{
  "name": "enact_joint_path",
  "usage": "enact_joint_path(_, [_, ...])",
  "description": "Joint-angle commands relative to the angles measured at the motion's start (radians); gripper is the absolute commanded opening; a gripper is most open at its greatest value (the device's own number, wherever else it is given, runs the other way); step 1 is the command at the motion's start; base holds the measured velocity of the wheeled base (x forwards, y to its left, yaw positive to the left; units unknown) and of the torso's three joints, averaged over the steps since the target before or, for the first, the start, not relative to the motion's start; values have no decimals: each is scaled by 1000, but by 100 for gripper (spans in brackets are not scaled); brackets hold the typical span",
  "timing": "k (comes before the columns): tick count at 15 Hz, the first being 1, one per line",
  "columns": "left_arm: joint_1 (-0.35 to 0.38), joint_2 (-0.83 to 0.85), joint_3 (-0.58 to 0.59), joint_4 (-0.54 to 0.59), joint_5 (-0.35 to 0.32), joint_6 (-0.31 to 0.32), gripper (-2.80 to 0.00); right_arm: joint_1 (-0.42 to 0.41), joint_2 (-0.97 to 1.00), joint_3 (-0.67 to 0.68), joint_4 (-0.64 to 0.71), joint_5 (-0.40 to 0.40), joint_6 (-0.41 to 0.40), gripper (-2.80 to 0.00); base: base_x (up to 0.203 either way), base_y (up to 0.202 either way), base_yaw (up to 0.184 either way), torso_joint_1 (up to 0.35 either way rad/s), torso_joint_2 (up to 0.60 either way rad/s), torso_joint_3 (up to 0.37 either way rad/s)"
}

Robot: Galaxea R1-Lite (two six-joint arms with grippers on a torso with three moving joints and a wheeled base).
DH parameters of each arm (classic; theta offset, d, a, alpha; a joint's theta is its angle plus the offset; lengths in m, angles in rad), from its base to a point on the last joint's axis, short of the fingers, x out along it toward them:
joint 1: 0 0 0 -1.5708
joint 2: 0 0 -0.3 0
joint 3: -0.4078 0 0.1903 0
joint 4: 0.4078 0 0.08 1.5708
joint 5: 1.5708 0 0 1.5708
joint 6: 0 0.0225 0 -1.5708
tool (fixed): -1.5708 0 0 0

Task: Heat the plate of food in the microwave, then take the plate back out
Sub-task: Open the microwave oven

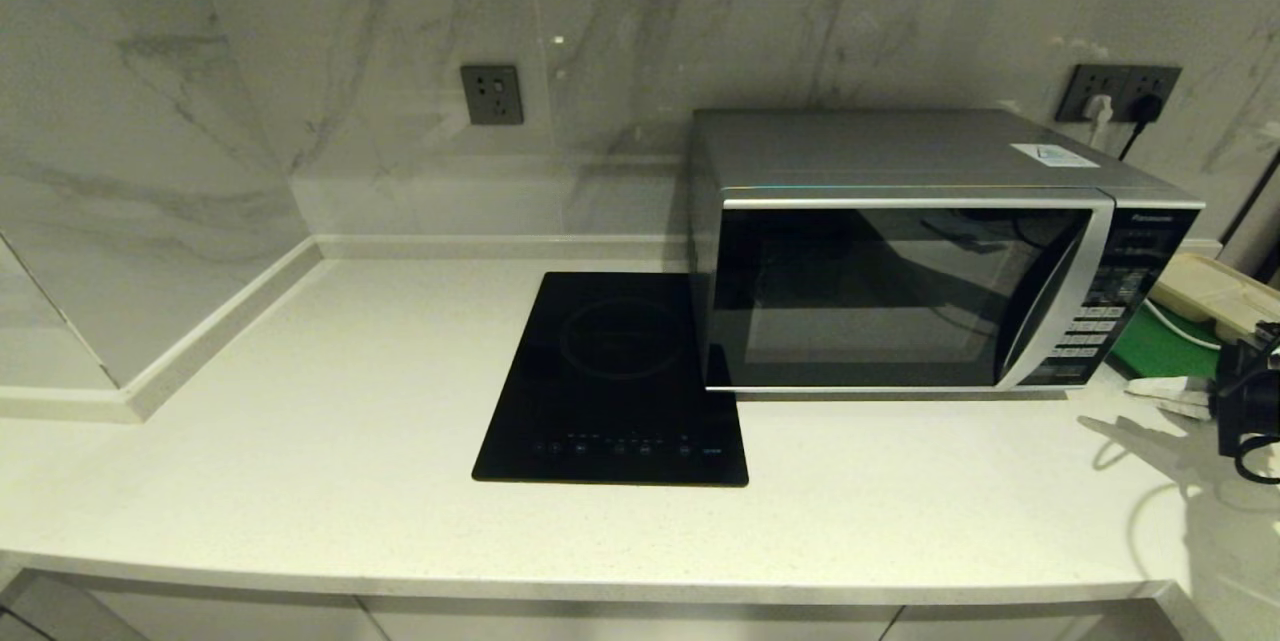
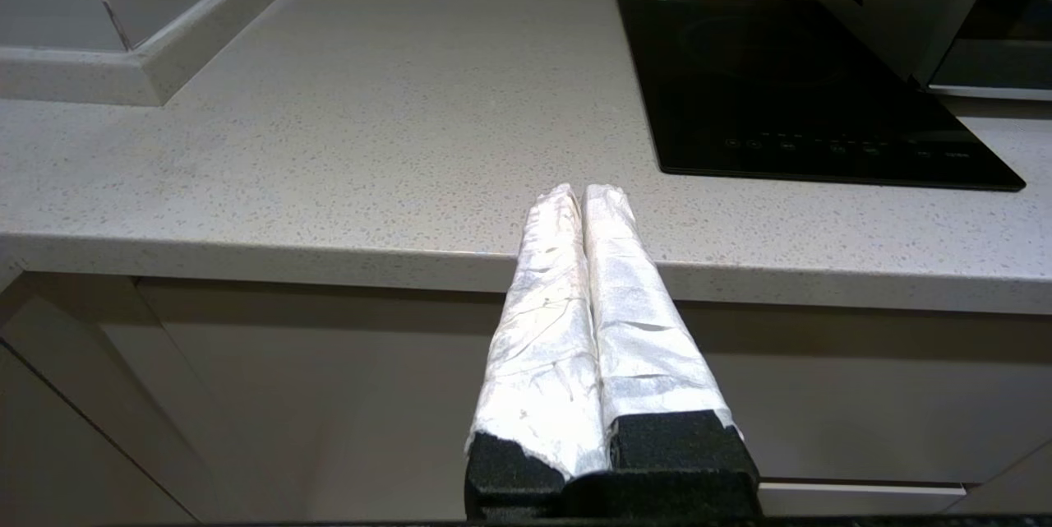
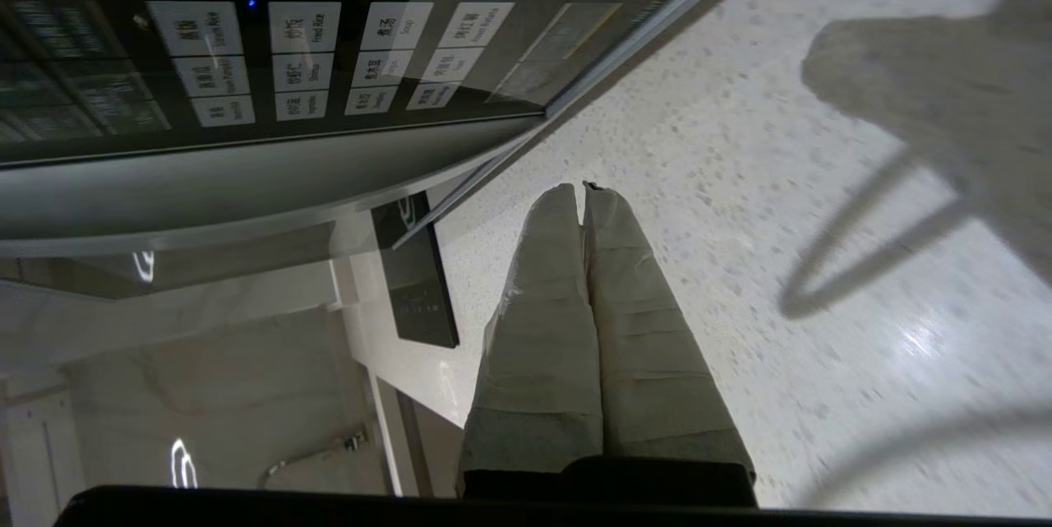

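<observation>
Microwave (image 1: 900,291) sits door shut on the table (image 1: 300,481), keypad side nearest the right end effector (image 3: 583,191), fingers pressed together, empty, just off its front-right corner. Left end effector (image 2: 583,191) parked, pressed together too. Plate not visible.

Brushed silver metal microwave (image 1: 900,156) with glossy dark glass door; glossy black glass hob (image 1: 615,376); matt speckled stone countertop (image 1: 300,401); polished marble wall (image 1: 300,41).

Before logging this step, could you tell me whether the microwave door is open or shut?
Shut: the microwave door's dark glass lies flush with the keypad panel, with no gap.
</observation>
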State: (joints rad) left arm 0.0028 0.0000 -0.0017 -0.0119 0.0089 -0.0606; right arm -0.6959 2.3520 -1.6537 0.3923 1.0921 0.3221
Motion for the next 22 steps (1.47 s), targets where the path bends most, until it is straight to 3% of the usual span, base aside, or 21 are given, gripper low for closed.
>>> enact_joint_path(1, [0, 0, 0, 0, 0, -1, -280, 15, 44, -29, 3, 6, 3, -280, 0, 0, 0, 0, 0, 0])
enact_joint_path(9, [0, 0, 0, 0, 0, -1, -280, 48, 149, -191, 2, 6, 67, -280, 0, 0, 0, 0, 0, 0])
enact_joint_path(22, [0, 0, 0, 0, 0, -1, -280, 75, 196, -235, 2, 5, 66, -280, 0, 0, 0, 0, 0, 0])
